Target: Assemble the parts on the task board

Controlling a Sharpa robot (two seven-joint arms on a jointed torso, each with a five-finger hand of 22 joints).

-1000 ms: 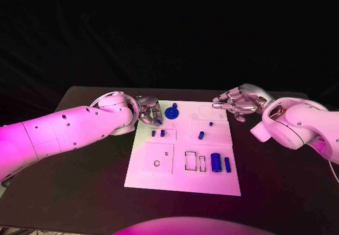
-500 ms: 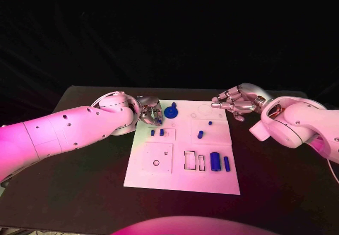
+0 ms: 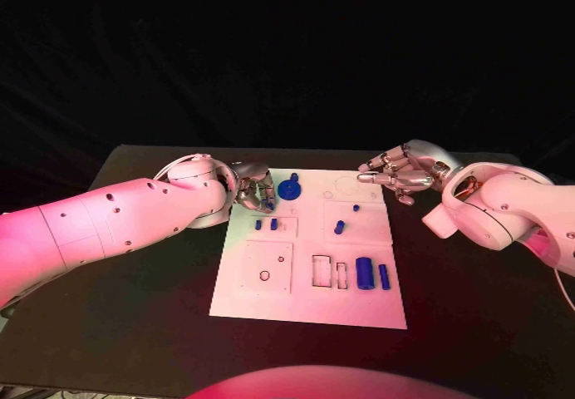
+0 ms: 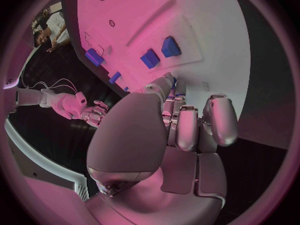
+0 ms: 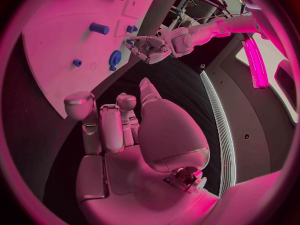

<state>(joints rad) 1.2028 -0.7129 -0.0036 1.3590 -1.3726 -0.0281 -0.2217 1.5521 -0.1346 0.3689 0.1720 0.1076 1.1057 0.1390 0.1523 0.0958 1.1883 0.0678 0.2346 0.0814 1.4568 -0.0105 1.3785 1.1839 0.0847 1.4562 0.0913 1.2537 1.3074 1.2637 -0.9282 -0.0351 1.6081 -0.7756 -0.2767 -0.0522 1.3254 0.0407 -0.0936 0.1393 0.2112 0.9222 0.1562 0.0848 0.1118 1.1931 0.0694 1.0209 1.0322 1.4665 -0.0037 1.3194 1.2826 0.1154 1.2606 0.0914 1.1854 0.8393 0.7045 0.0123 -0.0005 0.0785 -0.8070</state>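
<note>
The white task board (image 3: 306, 291) lies in the middle of the black table. A blue round part with a peg (image 3: 290, 192) stands at its far left corner, also seen as the blue round part (image 5: 115, 59). My left hand (image 3: 254, 194) sits just left of it with fingers curled in. A speck of blue (image 4: 174, 81) shows by the left hand's (image 4: 169, 135) thumb tip; I cannot tell if it is held. My right hand (image 3: 399, 174) hovers at the board's far right corner, fingers curled, holding nothing.
Two small blue blocks (image 3: 266, 224) stand near the left hand. A blue piece (image 3: 341, 227) and a small blue peg (image 3: 356, 208) sit mid-board. Two blue cylinders (image 3: 373, 275) lie beside rectangular slots (image 3: 325, 272). A square recess (image 3: 268, 268) is at the near left.
The right hand has stayed in place. The left hand and the blue parts have stayed in place.
</note>
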